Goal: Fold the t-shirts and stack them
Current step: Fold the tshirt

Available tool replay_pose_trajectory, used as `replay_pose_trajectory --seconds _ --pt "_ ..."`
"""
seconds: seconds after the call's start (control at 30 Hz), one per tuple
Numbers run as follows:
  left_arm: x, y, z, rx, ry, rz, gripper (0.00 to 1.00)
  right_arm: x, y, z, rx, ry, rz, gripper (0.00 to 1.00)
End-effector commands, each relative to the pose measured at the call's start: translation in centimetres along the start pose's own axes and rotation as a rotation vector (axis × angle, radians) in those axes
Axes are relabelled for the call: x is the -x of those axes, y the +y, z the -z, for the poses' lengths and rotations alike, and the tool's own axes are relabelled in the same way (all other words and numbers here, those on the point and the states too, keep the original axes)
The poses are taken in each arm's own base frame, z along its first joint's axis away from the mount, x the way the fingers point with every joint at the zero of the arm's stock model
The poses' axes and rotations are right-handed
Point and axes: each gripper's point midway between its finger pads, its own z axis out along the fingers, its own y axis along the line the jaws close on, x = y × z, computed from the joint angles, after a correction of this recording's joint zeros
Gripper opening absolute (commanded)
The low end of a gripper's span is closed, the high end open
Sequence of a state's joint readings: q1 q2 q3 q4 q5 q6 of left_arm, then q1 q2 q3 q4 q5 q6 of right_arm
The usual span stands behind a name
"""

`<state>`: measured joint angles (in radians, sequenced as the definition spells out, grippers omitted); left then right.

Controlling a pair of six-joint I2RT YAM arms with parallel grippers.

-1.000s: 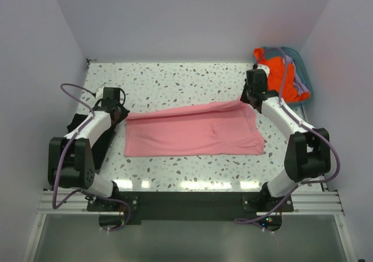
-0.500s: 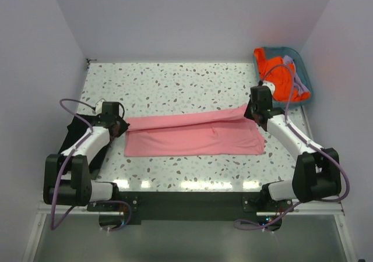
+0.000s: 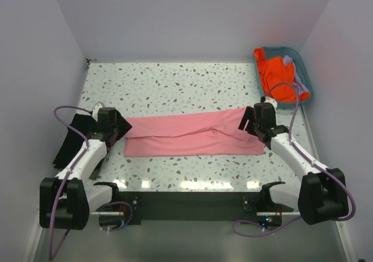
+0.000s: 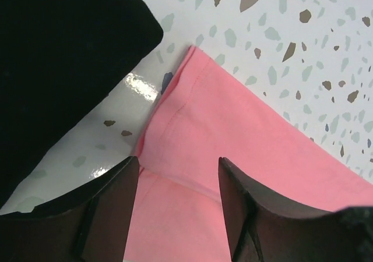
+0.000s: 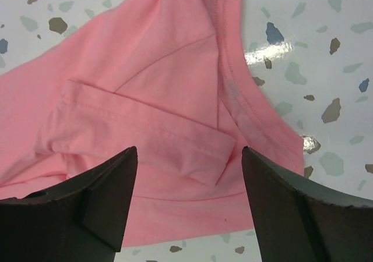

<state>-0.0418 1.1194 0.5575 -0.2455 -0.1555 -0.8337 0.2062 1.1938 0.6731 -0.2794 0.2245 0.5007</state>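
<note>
Both left tool (image 4: pixel 178 160) and right tool (image 5: pixel 188 151) gape over pink t-shirt (image 3: pixel 192 134)

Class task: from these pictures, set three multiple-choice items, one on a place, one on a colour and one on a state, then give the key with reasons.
1. Where does the teal basket stand?
A. at the far right corner of the table
B. at its near left corner
C. in its middle

2. What colour is the t-shirt lying between the two arms?
A. black
B. lavender
C. salmon-pink

3. How do the left gripper and the right gripper stand?
A. both shut on the t-shirt
B. both open over the t-shirt's ends
C. one open, one shut

Key:
1 A, since the top view shows it at the far right.
2 C, since all three views show pink fabric.
3 B, since each wrist view shows the jaws apart, with the fabric lying free below.
</note>
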Motion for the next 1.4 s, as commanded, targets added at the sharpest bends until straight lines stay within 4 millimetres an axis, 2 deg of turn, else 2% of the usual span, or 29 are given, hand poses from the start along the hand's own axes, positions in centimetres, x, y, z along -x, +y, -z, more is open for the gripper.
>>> replay_pose_trajectory --seconds 0.0,0.2,0.23,0.3,0.37,0.4,0.43,0.47,0.53,0.6,0.73,0.87,0.9,0.97,1.0,1.13,1.23,1.27,1.33,1.37 --pt "2.3 -3.5 0.6 -0.098 -0.061 -0.036 0.61 3.8 2.3 0.8 0.082 -0.103 -0.001 0.76" --pt "0.3 -6.4 -1.4 -0.117 0.004 -0.114 0.47 5.5 4.8 -0.5 0.097 -0.108 0.048 0.74" --pt "-0.5 -6.5 -2.2 -0.104 0.024 -0.127 0.43 4.9 5.2 -1.4 0.094 -0.083 0.064 0.74" --pt "-1.3 -7.4 -2.6 -0.111 0.040 -0.157 0.42 5.3 7.0 -1.9 0.113 -0.089 0.095 0.74" --pt "-2.4 -7.6 -3.5 -0.103 0.066 -0.179 0.40 4.1 8.3 -3.2 0.110 -0.051 0.139 0.73" --pt "-3.1 -7.9 -3.6 -0.109 0.078 -0.194 0.40 4.7 9.0 -3.4 0.107 -0.066 0.144 0.73" --pt "-3.7 -7.7 -4.0 -0.102 0.094 -0.207 0.39 3.9 9.4 -4.4 0.103 -0.044 0.159 0.73" --pt "-4.2 -7.9 -4.1 -0.105 0.101 -0.220 0.39 4.2 10.5 -4.6 0.121 -0.053 0.166 0.73" --pt "-5.0 -7.6 -4.5 -0.094 0.119 -0.236 0.37 3.2 10.9 -5.9 0.104 -0.031 0.184 0.72" --pt "-6.0 -7.2 -4.5 -0.090 0.135 -0.251 0.36 3.0 11.7 -6.4 0.101 -0.033 0.203 0.72" --pt "-6.8 -6.5 -4.4 -0.089 0.141 -0.260 0.36 2.1 12.1 -7.0 0.085 -0.035 0.203 0.70" --pt "-7.4 -5.7 -4.4 -0.079 0.151 -0.269 0.36 1.1 12.2 -7.2 0.067 -0.030 0.214 0.58" --pt "-7.4 -5.7 -4.5 -0.080 0.152 -0.271 0.35 0.9 12.2 -7.4 0.063 -0.022 0.216 0.50" --pt "-7.6 -5.3 -4.4 -0.075 0.157 -0.274 0.35 0.5 12.4 -7.4 0.065 -0.019 0.221 0.39" --pt "-7.7 -5.3 -4.4 -0.076 0.158 -0.274 0.35 0.4 12.3 -7.4 0.059 -0.018 0.217 0.29" --pt "-7.6 -5.1 -4.2 -0.079 0.153 -0.274 0.35 0.1 12.2 -7.3 0.055 -0.017 0.214 0.09" --pt "-7.8 -4.9 -4.1 -0.077 0.157 -0.275 0.34 0.3 12.2 -7.0 0.056 -0.022 0.212 0.01" --pt "-7.8 -4.9 -4.0 -0.078 0.158 -0.275 0.34 0.3 12.2 -6.9 0.057 -0.023 0.212 0.02" --pt "-7.7 -4.9 -4.0 -0.082 0.154 -0.275 0.34 0.4 12.3 -6.7 0.058 -0.030 0.213 0.11" --pt "-7.8 -4.8 -3.9 -0.081 0.155 -0.275 0.34 0.7 12.3 -6.7 0.059 -0.035 0.211 0.25"
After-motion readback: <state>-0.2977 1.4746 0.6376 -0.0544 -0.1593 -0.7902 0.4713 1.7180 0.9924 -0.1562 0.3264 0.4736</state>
